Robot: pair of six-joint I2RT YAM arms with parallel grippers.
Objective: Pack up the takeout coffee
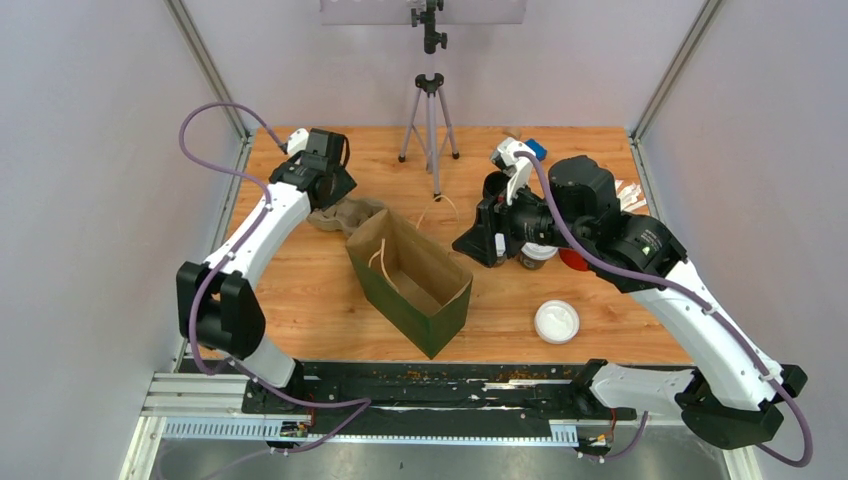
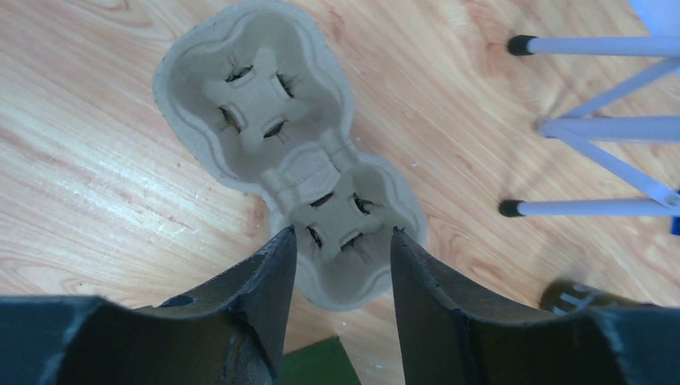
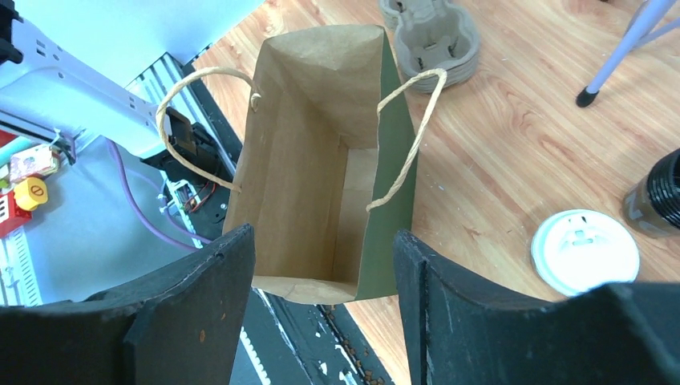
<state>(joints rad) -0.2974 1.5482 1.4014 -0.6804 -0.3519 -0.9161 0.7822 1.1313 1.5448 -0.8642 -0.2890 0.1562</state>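
Observation:
One takeout coffee [image 1: 537,256], a dark cup with a white lid, stands right of the bag, half hidden under my right arm. The second is hidden. The open paper bag [image 1: 410,282], green outside and brown inside, stands mid-table; the right wrist view looks down into it [image 3: 321,176] and it is empty. My right gripper [image 1: 472,243] is open and empty, above the bag's right side [image 3: 321,241]. My left gripper [image 1: 335,200] is open and empty, its fingertips [image 2: 343,237] over the near well of a grey pulp two-cup carrier [image 2: 265,104], which also shows from above [image 1: 345,216].
A loose flat white lid [image 1: 556,321] lies front right, also in the right wrist view [image 3: 585,250]. A dark cup-like thing with a black ringed top [image 3: 656,196] is cut by the frame edge. A tripod [image 1: 430,110] stands at the back. Another dark thing [image 2: 577,297] sits near the carrier.

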